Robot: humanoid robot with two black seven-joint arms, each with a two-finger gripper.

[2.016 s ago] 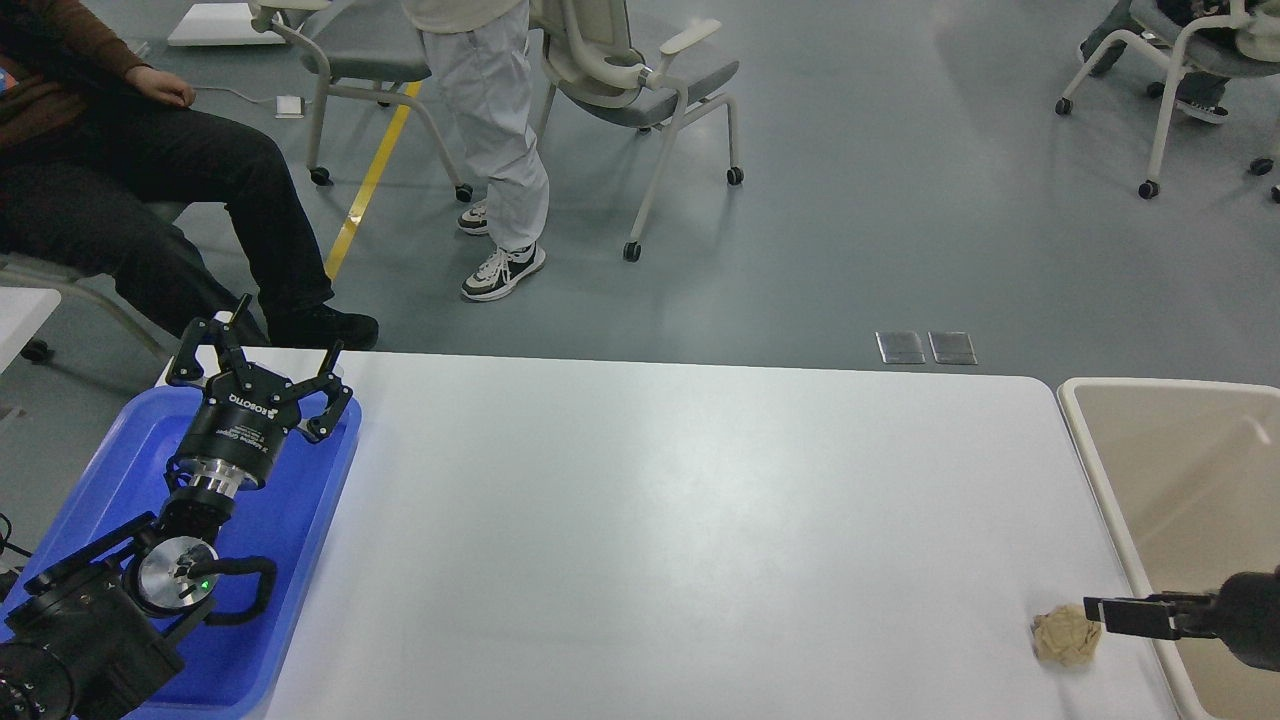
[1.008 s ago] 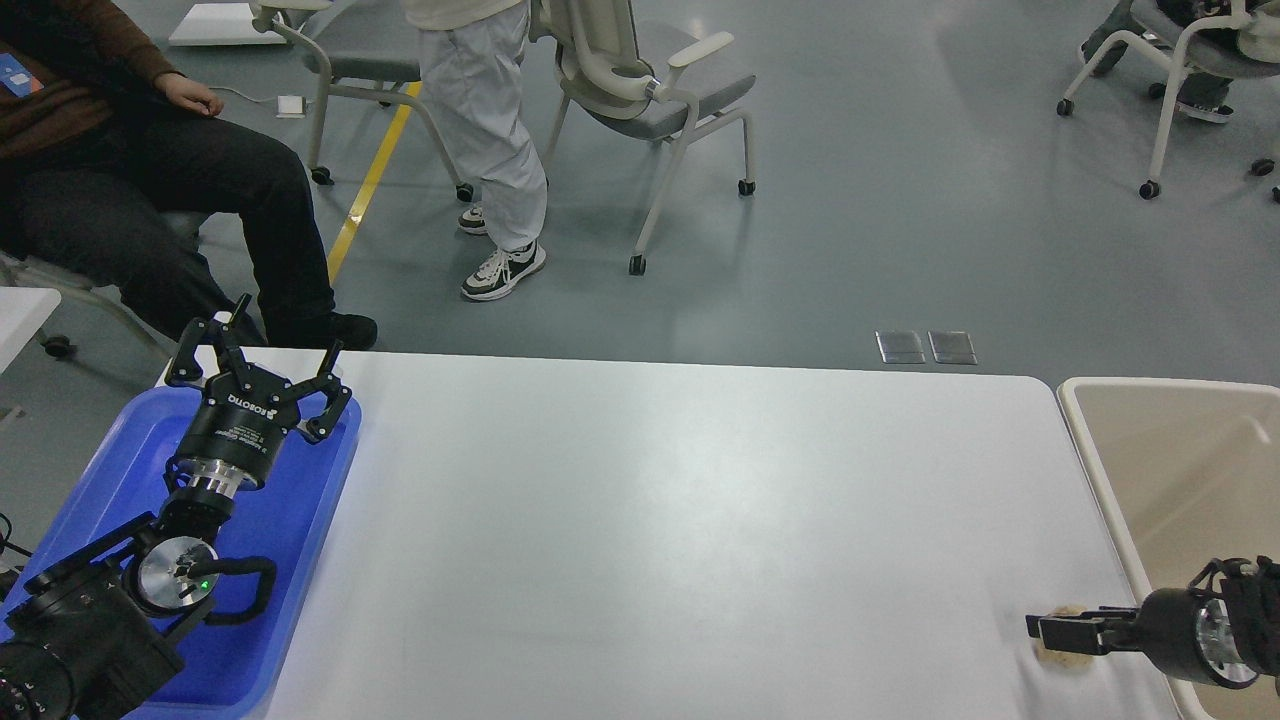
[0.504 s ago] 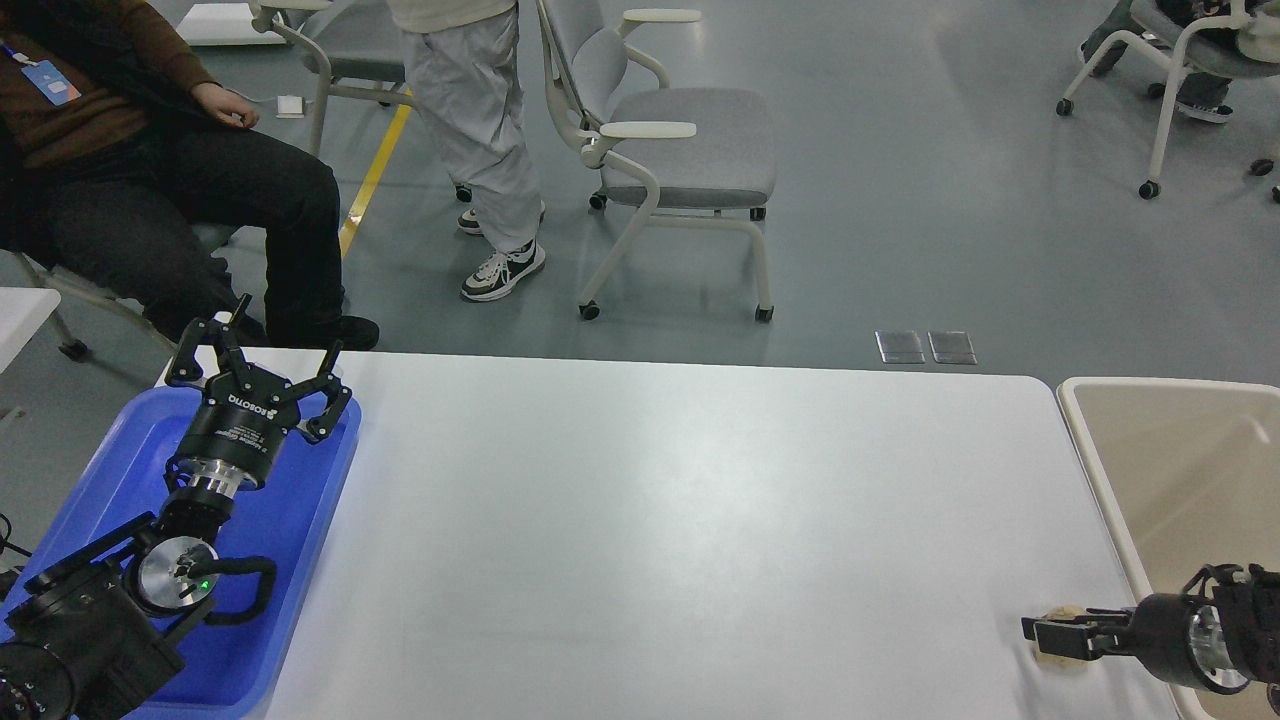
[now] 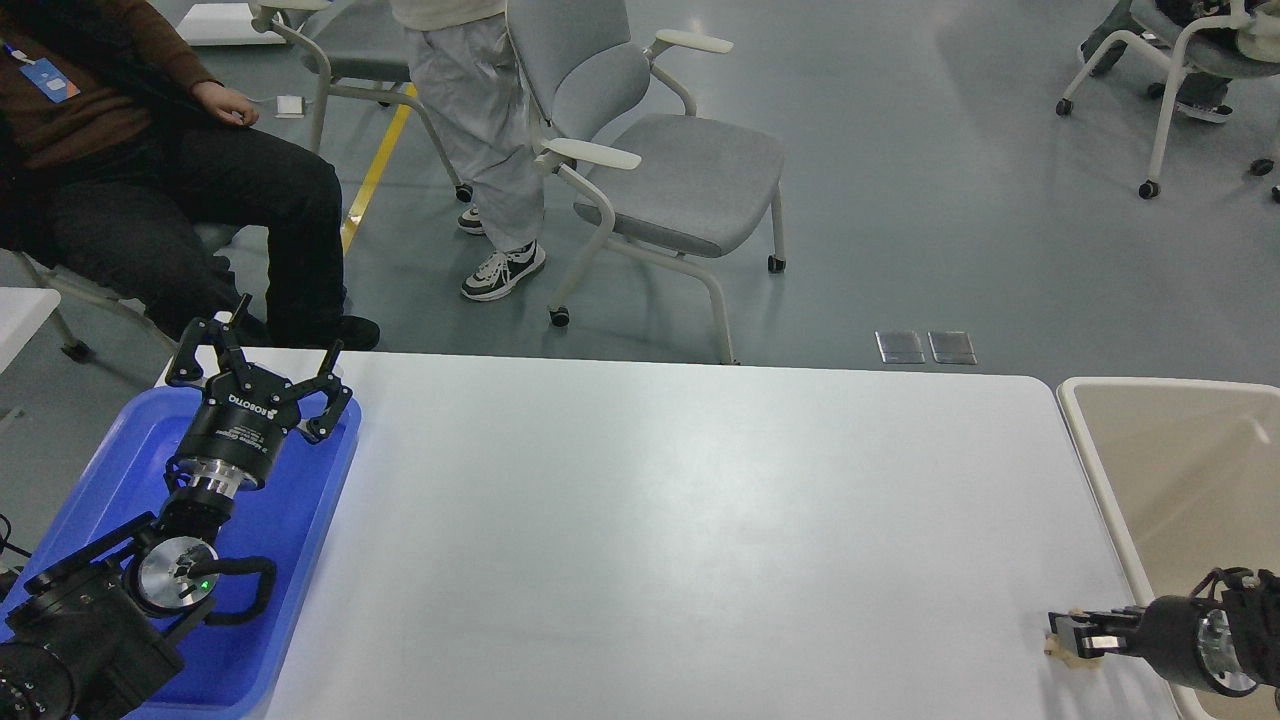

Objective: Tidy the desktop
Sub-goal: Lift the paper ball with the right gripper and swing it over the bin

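Taking the white counter (image 4: 680,520) as my landmark and going left to right: on its left end sits the blue tray (image 4: 120,460), and my left gripper (image 4: 262,364) hangs over the tray's far corner, its fingers (image 4: 335,398) spread apart and holding nothing. It has not moved over the last two seconds.

The middle of the counter carries nothing that I can see. Beyond its far edge a grey office chair (image 4: 650,150) has rolled and turned round to face me, beside a standing person in pale trousers (image 4: 480,110); a seated person (image 4: 150,170) is off the far left corner. None of them reach over the counter.

The change is at the counter's near right corner. Two seconds ago a crumpled beige paper wad (image 4: 1062,648) lay open there, with my right gripper (image 4: 1082,632) just beside it. Now my right fingers are closed onto it, so only slivers of beige show around them, and the gripper has come down beside the beige bin (image 4: 1090,470) just off the counter's right edge. I judge the wad gripped and ready to be carried there. The bin's rim stands between wad and bin floor, so I would lift it clear first.
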